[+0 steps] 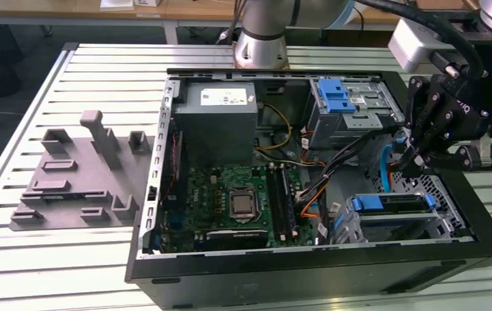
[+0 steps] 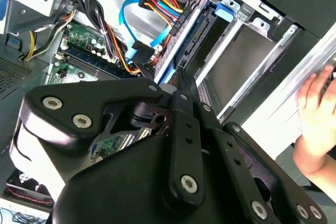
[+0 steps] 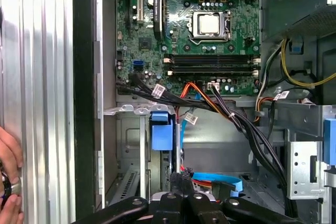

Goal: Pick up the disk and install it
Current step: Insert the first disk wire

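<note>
The disk [image 1: 393, 203], silver with a blue carrier frame, lies in the lower drive bay at the front corner of the open computer case [image 1: 315, 259] on the exterior view's right. In the second wrist view the disk [image 2: 195, 27] shows edge-on inside the bay's metal rails, and in the first wrist view its blue frame tab [image 3: 161, 127] stands out. My black gripper [image 1: 421, 155] hangs just above and behind the bay, apart from the disk. In the second wrist view its fingers [image 2: 185, 85] are pressed together with nothing between them, and the gripper [image 3: 178, 181] points toward the bay.
A motherboard [image 1: 237, 201], a grey power supply box [image 1: 218, 113] and an upper drive cage with a blue latch [image 1: 345, 103] fill the case. Blue, black and coloured cables [image 2: 152, 3] run close to the gripper. A grey fixture [image 1: 82, 175] lies on the slatted table. A person's hand [image 2: 315, 119] rests beside the case.
</note>
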Controlling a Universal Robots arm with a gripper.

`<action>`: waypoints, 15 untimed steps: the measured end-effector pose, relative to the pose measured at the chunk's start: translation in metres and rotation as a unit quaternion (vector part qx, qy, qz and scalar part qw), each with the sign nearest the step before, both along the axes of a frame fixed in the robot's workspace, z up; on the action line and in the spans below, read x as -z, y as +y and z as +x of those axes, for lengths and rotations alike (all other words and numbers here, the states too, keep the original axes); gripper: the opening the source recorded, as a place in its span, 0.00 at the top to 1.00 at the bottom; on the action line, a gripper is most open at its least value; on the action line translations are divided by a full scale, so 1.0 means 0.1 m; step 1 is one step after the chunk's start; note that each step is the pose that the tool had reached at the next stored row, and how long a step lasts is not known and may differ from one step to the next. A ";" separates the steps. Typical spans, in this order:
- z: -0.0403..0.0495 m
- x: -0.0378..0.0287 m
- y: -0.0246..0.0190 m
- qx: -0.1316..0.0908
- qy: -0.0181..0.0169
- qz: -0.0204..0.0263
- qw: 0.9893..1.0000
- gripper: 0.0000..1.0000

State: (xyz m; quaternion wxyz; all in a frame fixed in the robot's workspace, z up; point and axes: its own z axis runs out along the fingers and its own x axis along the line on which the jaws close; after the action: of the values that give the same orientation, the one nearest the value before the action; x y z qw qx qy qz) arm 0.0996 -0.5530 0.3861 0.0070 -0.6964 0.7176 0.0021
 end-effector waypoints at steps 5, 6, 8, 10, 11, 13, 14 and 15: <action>0.026 0.024 0.001 0.000 0.000 0.008 1.000 0.89; 0.035 0.028 0.000 0.000 0.000 0.008 1.000 0.89; 0.053 0.038 0.000 0.000 0.000 0.008 1.000 0.89; 0.072 0.049 0.000 0.000 0.000 0.008 1.000 0.89; 0.082 0.055 0.000 0.000 0.000 0.008 1.000 0.89; 0.101 0.066 0.000 0.000 0.000 0.008 1.000 0.89; 0.110 0.072 0.000 0.000 0.000 0.008 1.000 0.89; 0.117 0.077 0.000 0.000 0.000 0.008 1.000 0.89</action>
State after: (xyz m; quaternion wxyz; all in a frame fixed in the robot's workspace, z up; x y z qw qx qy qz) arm 0.1114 -0.5530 0.3784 0.0122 -0.6963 0.7176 0.0076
